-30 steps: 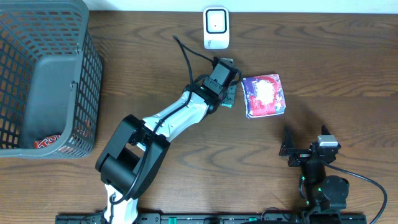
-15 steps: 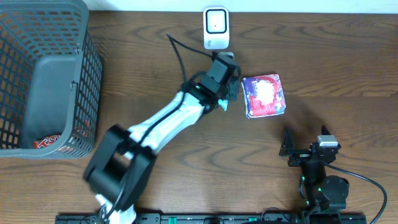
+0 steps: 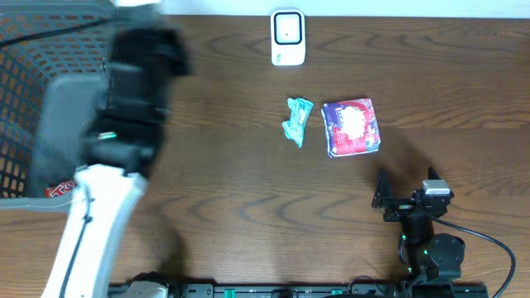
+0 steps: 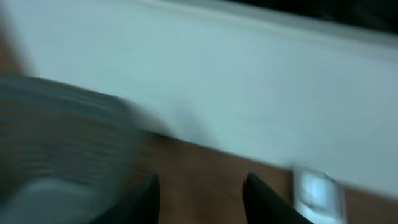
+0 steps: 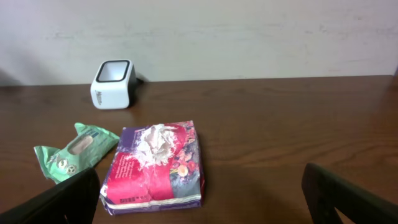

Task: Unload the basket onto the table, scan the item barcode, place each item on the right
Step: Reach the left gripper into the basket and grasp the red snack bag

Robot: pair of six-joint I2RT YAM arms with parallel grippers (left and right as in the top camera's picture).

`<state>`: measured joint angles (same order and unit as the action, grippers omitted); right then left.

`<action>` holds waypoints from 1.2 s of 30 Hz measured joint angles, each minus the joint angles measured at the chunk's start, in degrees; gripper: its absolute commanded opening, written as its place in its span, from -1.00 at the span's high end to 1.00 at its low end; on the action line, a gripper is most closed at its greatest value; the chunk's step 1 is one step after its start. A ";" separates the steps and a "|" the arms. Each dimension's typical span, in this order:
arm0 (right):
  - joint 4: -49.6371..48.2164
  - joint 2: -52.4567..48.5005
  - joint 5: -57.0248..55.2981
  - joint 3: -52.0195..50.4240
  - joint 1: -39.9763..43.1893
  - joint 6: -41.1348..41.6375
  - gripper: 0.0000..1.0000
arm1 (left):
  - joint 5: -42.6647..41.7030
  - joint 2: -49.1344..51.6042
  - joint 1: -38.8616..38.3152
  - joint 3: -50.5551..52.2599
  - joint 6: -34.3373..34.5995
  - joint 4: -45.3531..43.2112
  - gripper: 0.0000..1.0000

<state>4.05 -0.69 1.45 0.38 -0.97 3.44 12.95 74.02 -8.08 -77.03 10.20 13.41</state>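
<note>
**Left arm swings off to the basket, green packet left on the worktop**

Since a second ago the left arm [image 3: 124, 108] has let go of the green packet [image 3: 296, 120] and swept from the middle of the worktop to the basket [image 3: 16, 124] at the left edge, where it shows only as a blur. The packet lies just left of the pink pack [image 3: 351, 127], short of the scanner [image 3: 287, 36] at the middle of the far edge.

The left gripper [image 4: 202, 193] has its fingers apart, with only bare wood between them. The right gripper [image 3: 406, 194] rests near the front right corner, spread wide and empty.

The green packet looks like a light, soft film pouch: crinkly, probably slippery, and likely to fold. A pinch across its flat body should serve better than one on a sealed end.

The right wrist view shows the packet's printed face and the scanner's dark window, which the overhead flattens. Only the overhead shows a red packet [image 3: 62, 189] in the basket, probably next. The left wrist view is too smeared for detail.
</note>
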 measured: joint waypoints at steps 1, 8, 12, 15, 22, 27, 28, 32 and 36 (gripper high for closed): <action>0.00 0.00 0.02 0.00 0.00 0.00 -0.99 | -0.74 -0.81 3.85 0.00 -0.11 0.02 -0.22; -0.02 0.00 0.00 0.00 0.00 0.00 -0.98 | -2.93 -1.62 28.87 -0.20 0.02 6.78 -0.96; 0.00 0.00 0.02 0.00 0.00 0.02 -0.99 | -3.21 3.52 36.39 -0.48 7.02 16.33 -0.96; 0.04 0.00 0.02 0.00 0.00 0.00 -0.98 | -3.50 7.32 37.70 -0.46 10.88 23.56 -0.96; 0.00 0.00 0.02 0.00 0.00 0.00 -0.99 | -3.02 15.39 37.88 -0.46 16.79 29.86 -0.95; 0.00 0.00 0.02 0.00 0.00 0.00 -0.99 | -2.89 21.46 38.64 -0.46 24.22 34.21 -0.96; 0.00 0.00 0.02 0.00 0.00 0.00 -0.98 | -2.91 22.47 38.99 -0.46 25.81 34.88 -0.96; 0.00 0.00 0.02 0.00 0.00 0.00 -0.99 | -2.69 26.29 40.57 -0.46 30.08 36.70 -0.95; 0.00 0.00 0.02 0.00 0.00 0.00 -0.98 | -2.49 29.86 41.29 -0.46 31.87 38.27 -0.96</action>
<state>4.05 -0.69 1.48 0.38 -0.97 3.44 10.46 103.88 33.21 -77.49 42.06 51.68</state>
